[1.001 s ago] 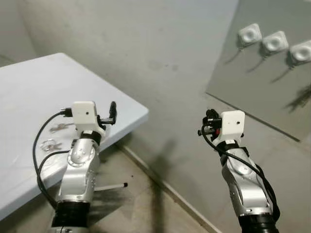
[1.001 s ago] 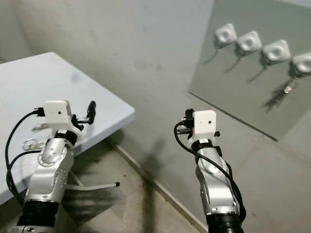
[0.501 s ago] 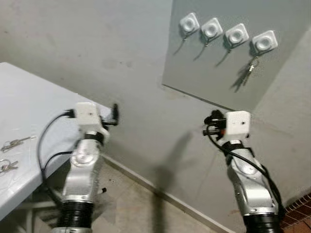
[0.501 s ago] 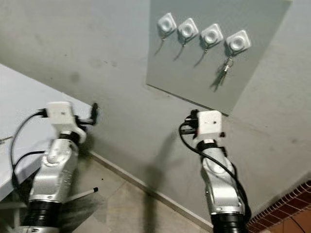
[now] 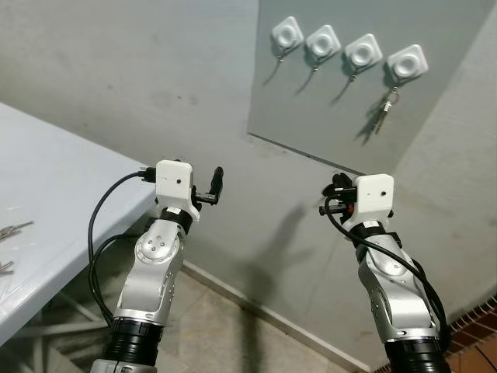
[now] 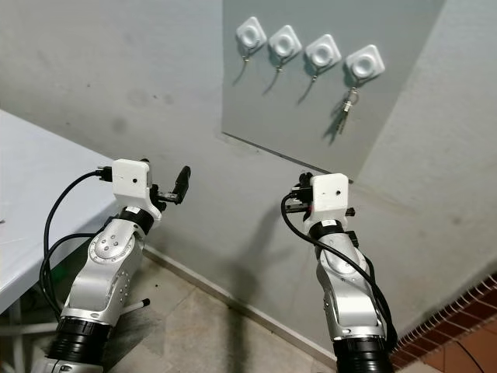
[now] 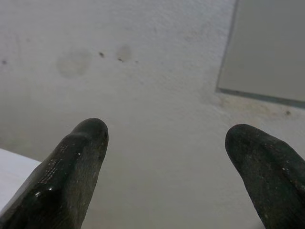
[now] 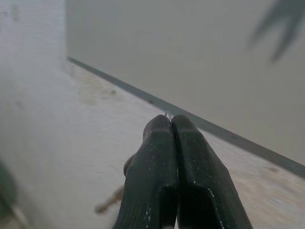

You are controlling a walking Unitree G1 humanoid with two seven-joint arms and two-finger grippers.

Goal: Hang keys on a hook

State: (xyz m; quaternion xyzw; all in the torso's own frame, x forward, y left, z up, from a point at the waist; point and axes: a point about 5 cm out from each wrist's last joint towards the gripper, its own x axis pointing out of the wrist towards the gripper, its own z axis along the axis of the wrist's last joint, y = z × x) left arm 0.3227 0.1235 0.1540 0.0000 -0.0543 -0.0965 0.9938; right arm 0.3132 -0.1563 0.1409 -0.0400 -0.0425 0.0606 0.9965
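A grey board (image 5: 443, 116) on the wall carries a row of white hooks (image 5: 363, 51). One set of keys (image 5: 386, 109) hangs from the rightmost hook (image 5: 408, 62). My right gripper (image 8: 170, 119) is raised below the board, fingers pressed together on a thin wire ring, with a blurred key (image 8: 108, 204) dangling beneath. In the head view the right gripper (image 5: 334, 199) points at the wall under the board's lower edge. My left gripper (image 7: 167, 138) is open with nothing between its fingers, held up facing the bare wall; the left gripper (image 5: 214, 186) sits left of the board.
A white table (image 5: 62, 186) stands at the left, with more keys (image 5: 15, 228) near its left edge. Concrete floor runs along the wall's base, and brick paving (image 5: 483, 342) shows at the lower right.
The camera has swung right: the table and its keys slid toward the left edge and the hook board came fully into view. Both arms keep their raised pose.
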